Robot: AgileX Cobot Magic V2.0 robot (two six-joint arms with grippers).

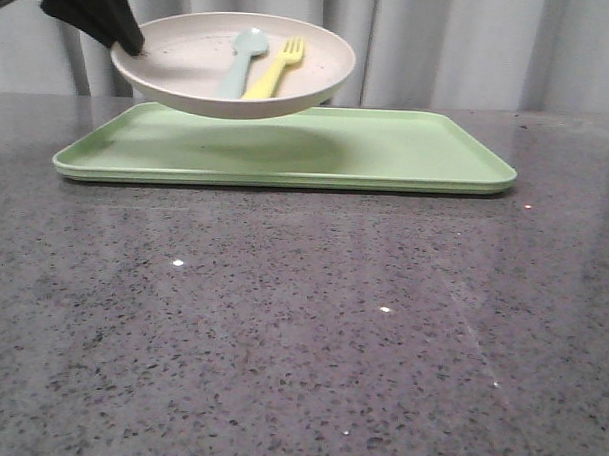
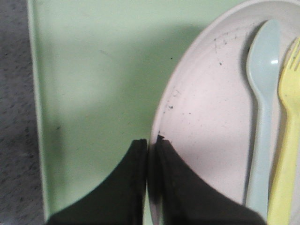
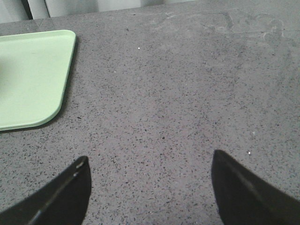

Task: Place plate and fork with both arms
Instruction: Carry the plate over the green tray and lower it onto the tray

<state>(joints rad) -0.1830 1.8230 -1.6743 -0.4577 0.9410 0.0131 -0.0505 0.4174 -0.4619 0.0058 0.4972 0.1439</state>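
left gripper (image 2: 151,140): fingers pinched nearly together on the rim of the plate (image 1: 190,59), one finger inside the rim, one outside. plate hangs in the air above the left half of the green tray (image 1: 407,152), tilted slightly, its shadow on the tray beneath. in the plate lie the yellow fork (image 1: 277,69) and a pale blue spoon (image 1: 242,58), side by side, touching or nearly so. right gripper (image 3: 149,187): fingers spread wide, holding nothing, over the bare grey table (image 1: 301,328) beside the tray's corner. left arm cut off at the front view's edge. plate is cream with fine dark specks near the rim.
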